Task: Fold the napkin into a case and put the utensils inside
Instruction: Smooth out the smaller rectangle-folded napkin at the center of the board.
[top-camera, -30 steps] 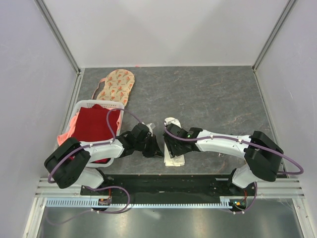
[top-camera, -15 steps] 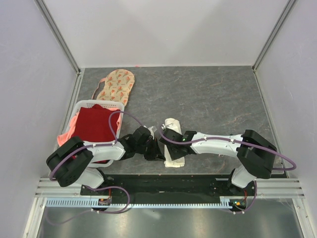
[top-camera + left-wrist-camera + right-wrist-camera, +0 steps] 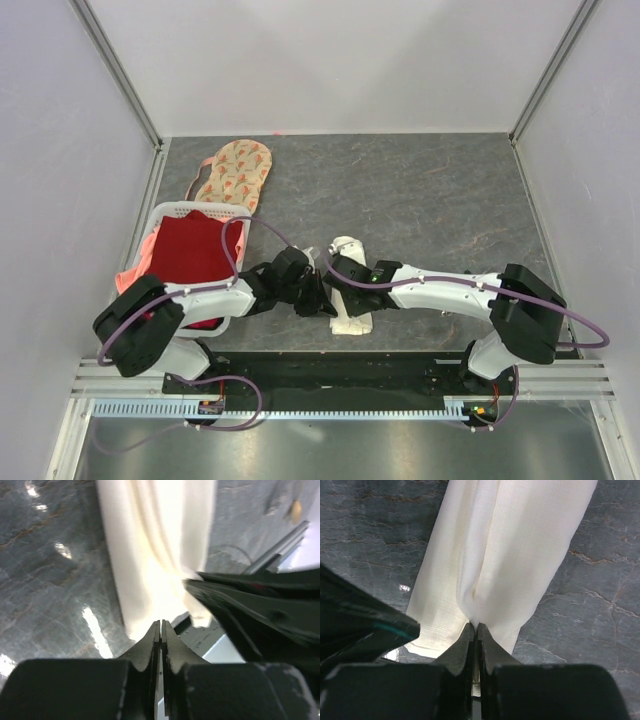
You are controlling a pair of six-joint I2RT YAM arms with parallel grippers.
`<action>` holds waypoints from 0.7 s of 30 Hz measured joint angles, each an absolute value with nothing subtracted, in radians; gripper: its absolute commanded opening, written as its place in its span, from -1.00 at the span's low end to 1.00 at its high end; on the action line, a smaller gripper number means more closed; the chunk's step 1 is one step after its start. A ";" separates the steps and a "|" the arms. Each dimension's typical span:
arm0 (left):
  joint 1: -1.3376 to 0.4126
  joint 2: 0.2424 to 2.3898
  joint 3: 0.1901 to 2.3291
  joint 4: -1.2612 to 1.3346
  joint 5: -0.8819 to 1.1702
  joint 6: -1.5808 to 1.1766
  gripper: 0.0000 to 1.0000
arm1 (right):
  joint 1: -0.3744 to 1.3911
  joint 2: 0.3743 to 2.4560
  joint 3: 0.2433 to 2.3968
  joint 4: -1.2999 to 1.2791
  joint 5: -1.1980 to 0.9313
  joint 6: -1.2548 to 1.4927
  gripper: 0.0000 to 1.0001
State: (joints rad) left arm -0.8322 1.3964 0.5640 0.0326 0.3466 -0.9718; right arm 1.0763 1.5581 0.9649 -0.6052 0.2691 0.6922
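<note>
The cream-white napkin [image 3: 348,250] lies as a narrow folded strip near the table's front edge, between my two arms. It fills the left wrist view [image 3: 150,550] and the right wrist view [image 3: 510,545]. My right gripper [image 3: 341,287] [image 3: 475,626] is shut on a raised pucker in the middle of the strip's near end. From the left, my left gripper [image 3: 324,300] [image 3: 161,623] has its jaws pressed together at the same end's edge, beside a right finger [image 3: 240,605]. The left fingertips [image 3: 395,625] touch the napkin's corner. The utensils are blurred at the top right of the left wrist view.
A white basket [image 3: 200,208] holding a red cloth [image 3: 190,255] stands at the left. A peach floral cloth [image 3: 236,172] lies behind it. The metal rail of the table's front edge [image 3: 330,345] runs just below the napkin. Walls close the left, back and right sides.
The right jaws have shut onto the napkin's near end. The left gripper has slid right to the same end, closing further. The cloth's far tip has shifted slightly.
</note>
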 measured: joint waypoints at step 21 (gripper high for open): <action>-0.887 1.546 0.531 0.182 0.349 -0.999 -0.96 | 1.076 1.533 0.935 -0.476 0.197 0.839 -1.00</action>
State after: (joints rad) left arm -0.8871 1.5459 0.5312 0.1822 0.3492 -0.9985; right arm 1.0763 1.5333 0.9348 -0.4755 0.1970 0.8387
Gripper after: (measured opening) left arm 0.026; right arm 0.011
